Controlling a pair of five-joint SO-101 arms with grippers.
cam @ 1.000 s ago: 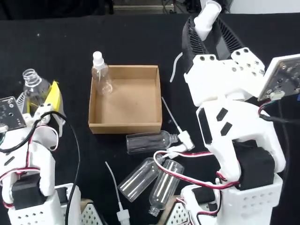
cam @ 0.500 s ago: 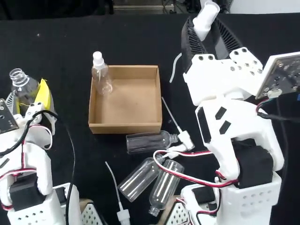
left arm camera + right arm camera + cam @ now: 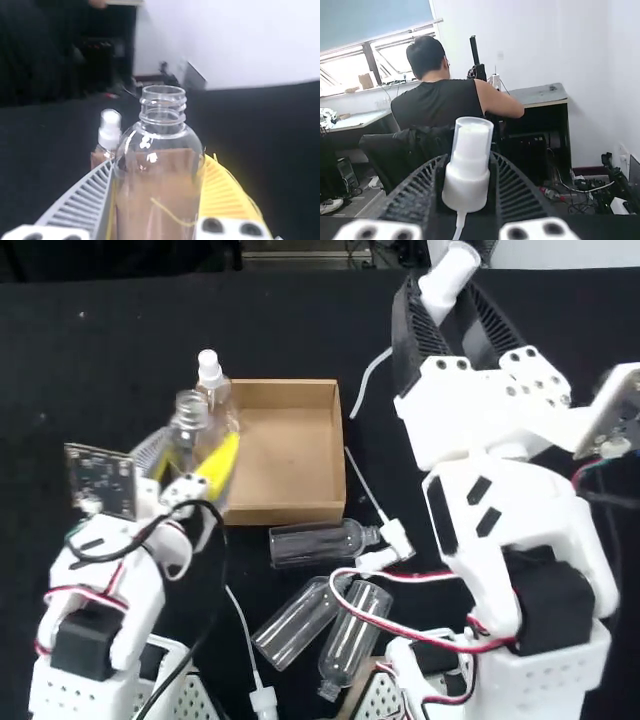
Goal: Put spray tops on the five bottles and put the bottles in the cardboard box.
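Left end effector [image 3: 196,447] swung inward, bottle [image 3: 159,150] upright in grip

Your high camera looks steeply down over the table [image 3: 120,340], arm bases along the frame's lower edge. Your left wrist camera sits tight behind the open bottle [image 3: 160,165], facing the far wall. The capped bottle [image 3: 107,132] beyond stands left of centre from above. Your right wrist camera looks level into the room, tight on the spray top [image 3: 468,165], which from above is at the top edge, right of centre.
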